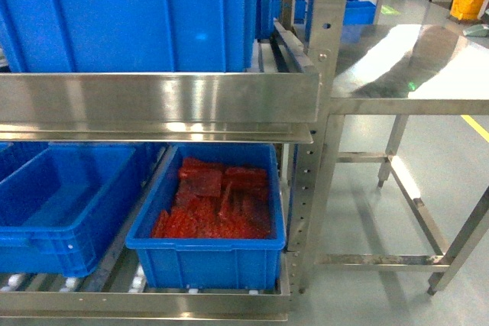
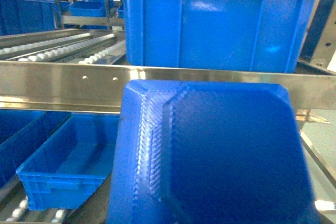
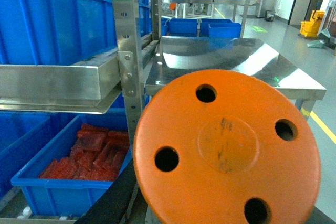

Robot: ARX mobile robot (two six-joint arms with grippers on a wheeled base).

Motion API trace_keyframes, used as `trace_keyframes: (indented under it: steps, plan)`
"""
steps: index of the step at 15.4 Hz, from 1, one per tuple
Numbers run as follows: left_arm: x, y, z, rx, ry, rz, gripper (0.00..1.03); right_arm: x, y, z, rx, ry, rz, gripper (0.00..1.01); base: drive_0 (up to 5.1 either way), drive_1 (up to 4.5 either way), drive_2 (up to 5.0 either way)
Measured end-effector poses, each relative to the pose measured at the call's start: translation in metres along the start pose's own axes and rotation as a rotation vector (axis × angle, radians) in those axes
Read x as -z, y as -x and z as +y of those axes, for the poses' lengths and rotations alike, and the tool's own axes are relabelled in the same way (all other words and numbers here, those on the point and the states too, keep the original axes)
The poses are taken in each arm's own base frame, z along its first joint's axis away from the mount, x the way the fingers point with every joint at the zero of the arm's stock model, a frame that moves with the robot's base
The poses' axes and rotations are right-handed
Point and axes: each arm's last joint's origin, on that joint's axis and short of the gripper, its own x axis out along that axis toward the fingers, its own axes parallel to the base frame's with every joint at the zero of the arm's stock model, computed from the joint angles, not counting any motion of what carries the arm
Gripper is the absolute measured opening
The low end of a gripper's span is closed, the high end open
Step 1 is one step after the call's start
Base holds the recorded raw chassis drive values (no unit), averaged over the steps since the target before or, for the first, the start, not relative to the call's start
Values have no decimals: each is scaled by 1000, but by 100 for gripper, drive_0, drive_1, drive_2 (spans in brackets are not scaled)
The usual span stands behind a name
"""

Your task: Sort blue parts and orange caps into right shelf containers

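Hand positions cannot be told: orange cap [image 3: 227, 150] and blue part [image 2: 210, 156] fill both wrist views.

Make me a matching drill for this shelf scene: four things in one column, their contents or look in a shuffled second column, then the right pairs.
Things:
1. Lower right crate
2. Lower left crate
3. Round cap
4. Steel table

Descriptions:
A. Orange, four holes
B. Shiny, bare top
C. Holds red pieces
D. Blue, shows nothing inside

Pairs: 1-C, 2-D, 3-A, 4-B
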Motion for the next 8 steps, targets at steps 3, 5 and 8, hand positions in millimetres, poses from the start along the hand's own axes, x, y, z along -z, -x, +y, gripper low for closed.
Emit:
trace_keyframes:
  steps: [3,5,8]
  plan:
    - [0,0,0,0,0,-1,43,0,0,0,0,0,-4,44,-491,241,241]
    - [0,0,0,0,0,0,43,0,0,0,0,0,0,44,-483,248,248]
    - [0,0,0,0,0,0,43,0,0,0,0,0,0,44,-506,226,226]
